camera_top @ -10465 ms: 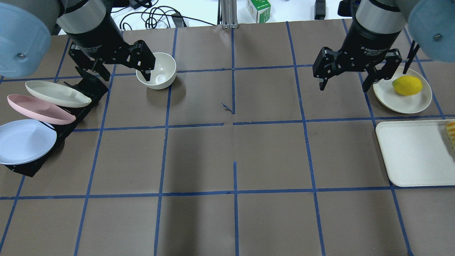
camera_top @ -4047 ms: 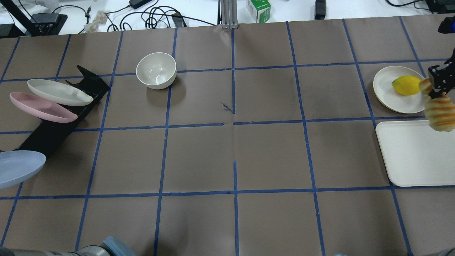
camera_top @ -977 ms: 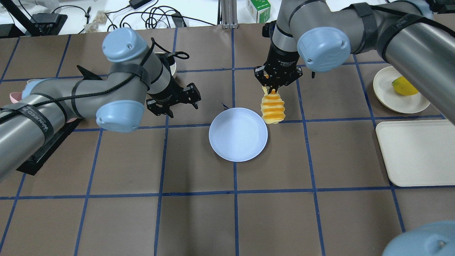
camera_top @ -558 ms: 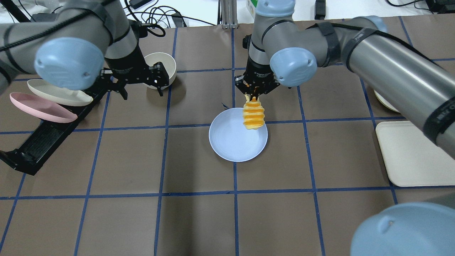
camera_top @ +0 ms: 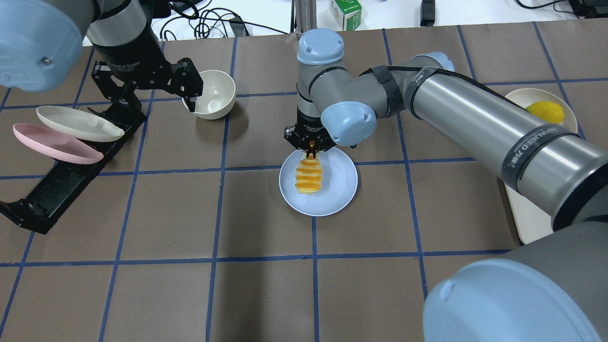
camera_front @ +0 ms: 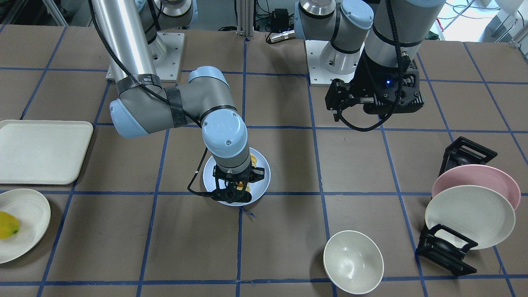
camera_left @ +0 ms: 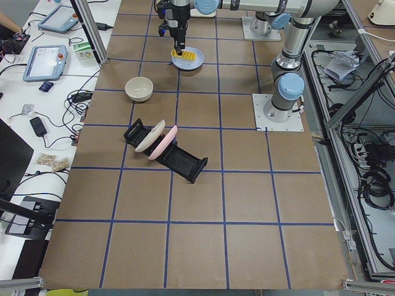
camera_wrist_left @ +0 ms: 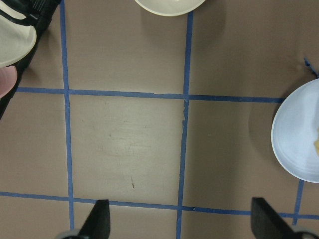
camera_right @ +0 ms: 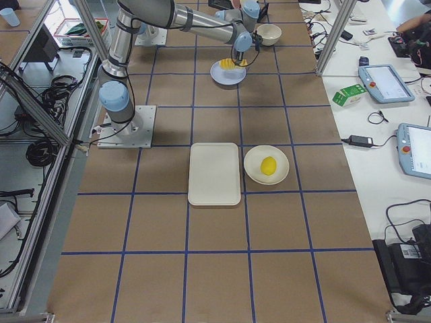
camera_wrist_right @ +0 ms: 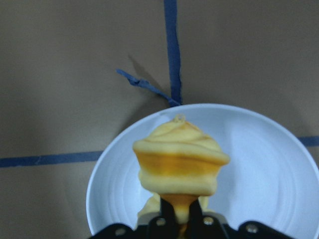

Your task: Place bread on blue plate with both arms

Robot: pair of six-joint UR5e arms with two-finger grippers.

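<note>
The bread (camera_top: 308, 176), a ribbed golden loaf, hangs by one end from my right gripper (camera_top: 311, 148), which is shut on it. It is over the middle of the blue plate (camera_top: 338, 191) at the table's centre. I cannot tell whether its free end touches the plate. The right wrist view shows the bread (camera_wrist_right: 180, 159) end-on over the plate (camera_wrist_right: 264, 164). My left gripper (camera_top: 153, 99) is open and empty, high beside the white bowl. In the left wrist view its fingertips (camera_wrist_left: 99, 221) stand wide apart, and the plate's edge (camera_wrist_left: 296, 139) is at the right.
A white bowl (camera_top: 209, 94) stands at the back left. A black rack (camera_top: 57, 185) at the left holds a cream plate (camera_top: 78, 124) and a pink plate (camera_top: 54, 143). At the right are a cream plate with a lemon (camera_top: 546, 111) and a white tray (camera_front: 41, 150).
My right gripper has carried the bread from the plate's far right rim to over its middle and lower. My left gripper has shifted slightly left, staying open beside the bowl.
</note>
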